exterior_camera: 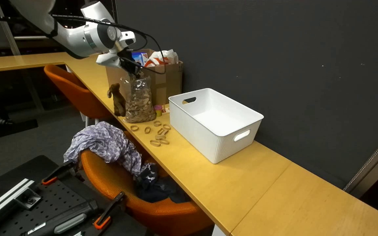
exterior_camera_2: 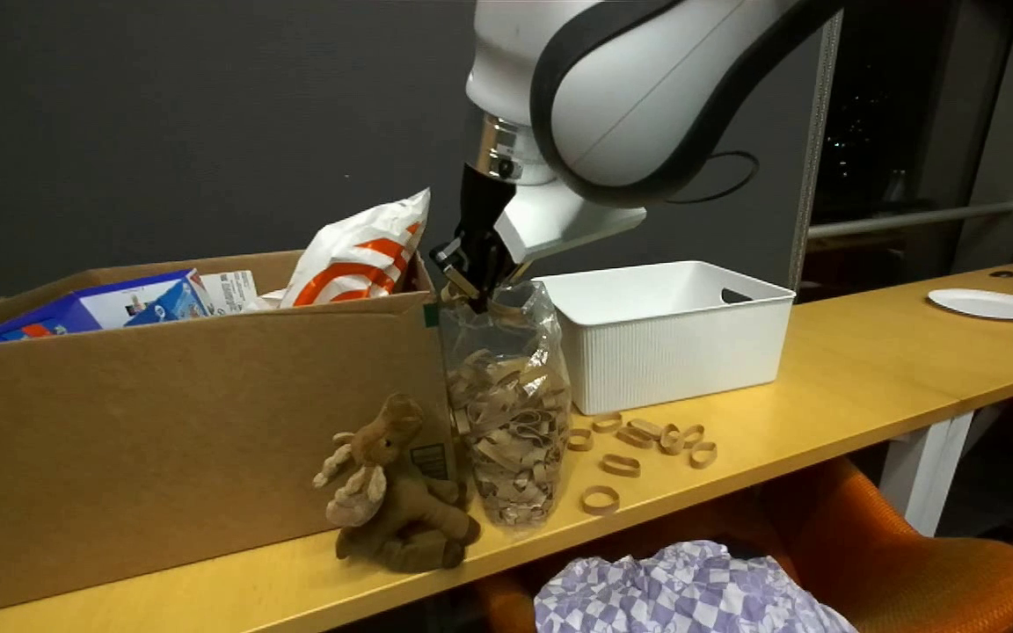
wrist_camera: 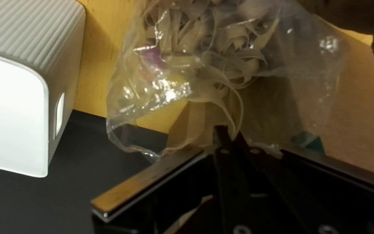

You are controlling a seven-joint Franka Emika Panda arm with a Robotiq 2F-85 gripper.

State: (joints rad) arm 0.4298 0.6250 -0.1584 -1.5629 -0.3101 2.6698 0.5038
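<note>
My gripper [wrist_camera: 231,135] points down at the mouth of a clear plastic bag [exterior_camera_2: 506,422] filled with tan rubber bands. Between its closed fingertips in the wrist view is pinched a rubber band [wrist_camera: 241,107], whose loop runs back toward the heap in the bag. Whether that loop is tangled with others cannot be told. The bag stands upright on the table in both exterior views, and its film surrounds the fingertips. Several loose rubber bands [exterior_camera: 155,143] lie on the wood beside the bag. A white ribbed bin [exterior_camera: 192,127] stands past them.
A cardboard box [exterior_camera_2: 190,440] stands against the bag, packed with a white-and-orange bag [exterior_camera_2: 357,255] and other packages. A brown plush moose [exterior_camera_2: 410,501] sits at the table edge. A small purple-lidded tub [exterior_camera: 158,109] is behind the bag. Orange chairs [exterior_camera: 110,177] and a plate [exterior_camera_2: 994,304] are nearby.
</note>
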